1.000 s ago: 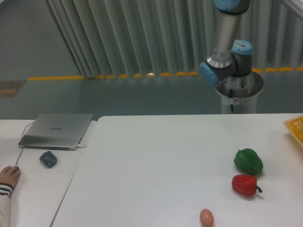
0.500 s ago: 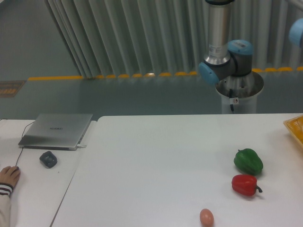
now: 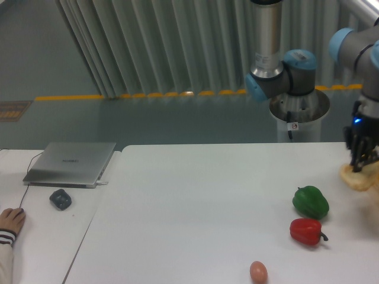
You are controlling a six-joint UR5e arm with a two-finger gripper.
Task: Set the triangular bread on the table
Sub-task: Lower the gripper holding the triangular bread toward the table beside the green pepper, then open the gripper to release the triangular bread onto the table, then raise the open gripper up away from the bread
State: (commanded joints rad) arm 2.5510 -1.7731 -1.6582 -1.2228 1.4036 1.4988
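One gripper (image 3: 361, 158) clamped on the triangular bread (image 3: 357, 177), right of the green pepper (image 3: 310, 202); carry step, next lower onto the table (image 3: 189, 219).

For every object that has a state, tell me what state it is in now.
Black two-finger gripper: jaws closed on the bread, at the right edge.
Pale tan triangular bread: held, apparently above the large white table.
Silver laptop: lid closed.
Green bell pepper: resting on the table.
Red bell pepper: lying on its side.
Small brown egg: resting near the front edge.
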